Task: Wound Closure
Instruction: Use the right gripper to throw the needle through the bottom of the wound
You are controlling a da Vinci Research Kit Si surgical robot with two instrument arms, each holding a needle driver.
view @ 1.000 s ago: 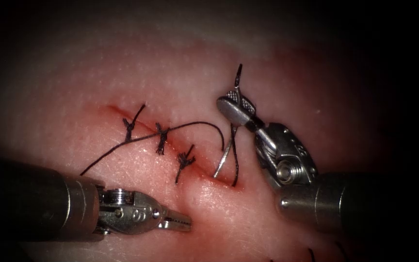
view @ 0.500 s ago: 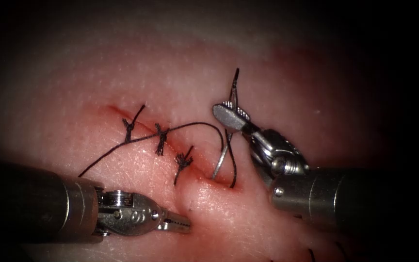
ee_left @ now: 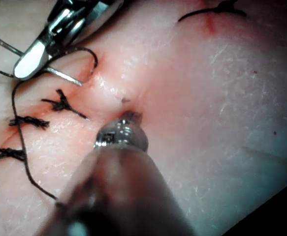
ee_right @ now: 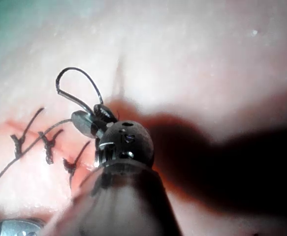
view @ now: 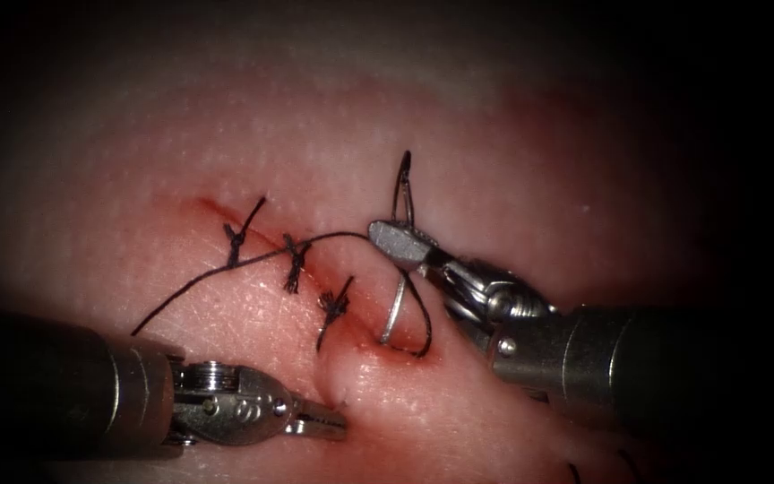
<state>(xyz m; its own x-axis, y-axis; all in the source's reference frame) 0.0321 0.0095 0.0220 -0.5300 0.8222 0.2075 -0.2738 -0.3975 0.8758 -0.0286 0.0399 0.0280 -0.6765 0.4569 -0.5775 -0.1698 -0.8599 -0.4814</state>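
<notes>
Endoscope view: the right tool (view: 393, 240) pinches the needle (view: 394, 309) near its tail, with the tip at the cut (view: 351, 314), driving a new stitch. The left tool (view: 326, 419), pressed together, holds nothing.

Left wrist view: the needle's tip (ee_left: 67, 76) lies against the tissue (ee_left: 207, 123); next it needs catching.

Right wrist view: the thread (ee_right: 77, 86) loops beyond the jaws.

Readable text: none that can be made out with certainty.
Left tool (view: 320, 419): small engraved marks on its metal wrist body, lower left of the endoscope view, too small to read.
Right tool (view: 398, 240): no readable marking on its jaws or wrist.
Tissue (view: 530, 161): no label, number or sign.
</notes>
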